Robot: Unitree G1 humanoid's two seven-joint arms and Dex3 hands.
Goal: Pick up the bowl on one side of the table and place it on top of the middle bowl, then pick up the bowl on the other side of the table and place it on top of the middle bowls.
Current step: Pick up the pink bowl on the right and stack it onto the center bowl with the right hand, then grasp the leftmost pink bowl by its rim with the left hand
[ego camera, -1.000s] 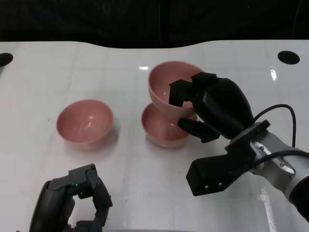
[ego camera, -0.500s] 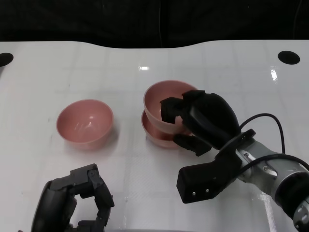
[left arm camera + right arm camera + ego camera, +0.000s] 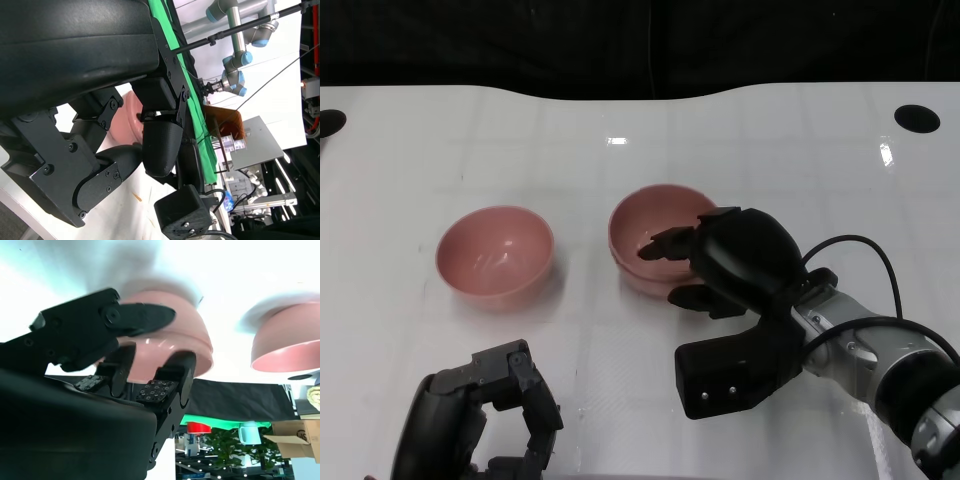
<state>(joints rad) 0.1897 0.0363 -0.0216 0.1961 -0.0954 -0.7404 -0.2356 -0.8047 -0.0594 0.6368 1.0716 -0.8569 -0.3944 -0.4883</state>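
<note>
at the lower left of the head view the left hand (image 3: 480, 420) is seen low over the white table (image 3: 800, 150), its fingers curled inward with nothing held between them. further toward the middle, a single pink bowl (image 3: 496, 254) is set upright on the table, well apart from both hands. right of it, a top pink bowl (image 3: 645, 222) is nested in the middle bowl (image 3: 638, 279), of which only a thin lower edge is visible. the right hand (image 3: 710, 265) is placed at the near right rim of the top pink bowl; in the right wrist view its fingers (image 3: 167, 382) are parted around that rim, but whether the rim is gripped cannot be told.
</note>
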